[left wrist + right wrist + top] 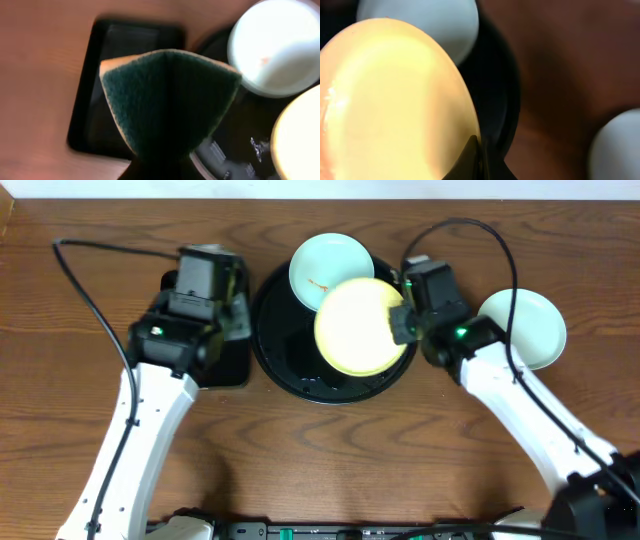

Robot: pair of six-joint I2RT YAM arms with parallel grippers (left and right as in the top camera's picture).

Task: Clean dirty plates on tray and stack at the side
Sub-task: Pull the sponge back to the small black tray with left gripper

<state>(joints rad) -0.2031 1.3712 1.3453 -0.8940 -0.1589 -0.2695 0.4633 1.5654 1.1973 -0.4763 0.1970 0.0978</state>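
The large round black tray [290, 355] sits at the table's middle back. A mint-blue plate [322, 262] with a small orange smear lies on its far side, also in the left wrist view [277, 45]. My right gripper [402, 320] is shut on the rim of the pale yellow plate [358, 325] and holds it tilted above the tray; the right wrist view shows the plate [390, 105] pinched in the jaws [479, 160]. A second mint-blue plate [528, 325] lies on the table at the right. My left gripper [232, 310] is shut on a folded green sponge [167, 100].
A smaller rectangular black tray [225, 365] lies left of the round tray, under my left gripper; it shows in the left wrist view [107, 45]. Black cables arc over the table behind both arms. The table's back edge is just beyond the tray.
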